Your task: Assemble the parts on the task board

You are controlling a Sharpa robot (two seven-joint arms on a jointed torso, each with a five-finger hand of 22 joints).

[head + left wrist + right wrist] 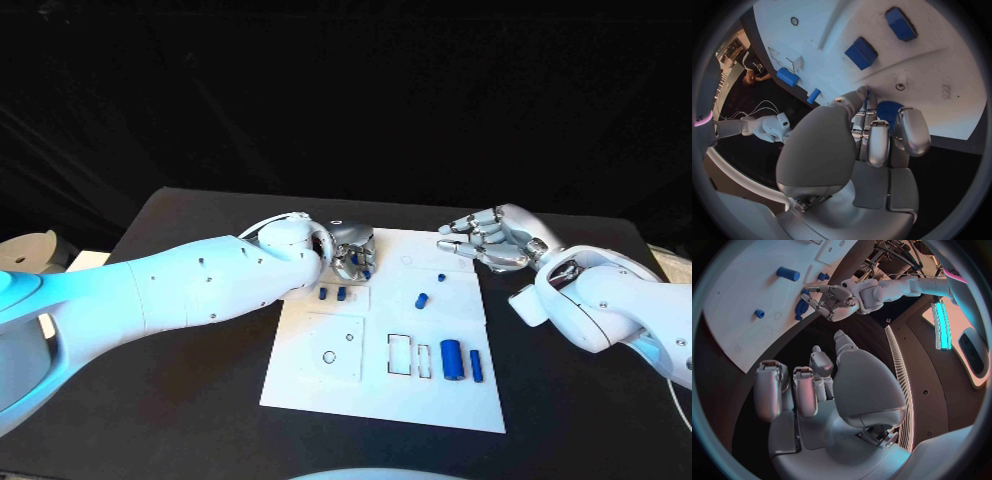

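**Left robot hand gripping a part at the board's far corner**

Nearest the robot, a large blue cylinder and a slimmer blue rod lie on the white rectangular task board, beside rectangular recesses. Mid-board lie two small blue pieces and a short blue peg. At the far left corner, the left robot hand curls its fingers around a blue part. The right robot hand hovers off the far right edge over the black surface, fingers loosely curled, holding nothing.

Risk: the grip hides the part; it may slip or tilt on lifting.
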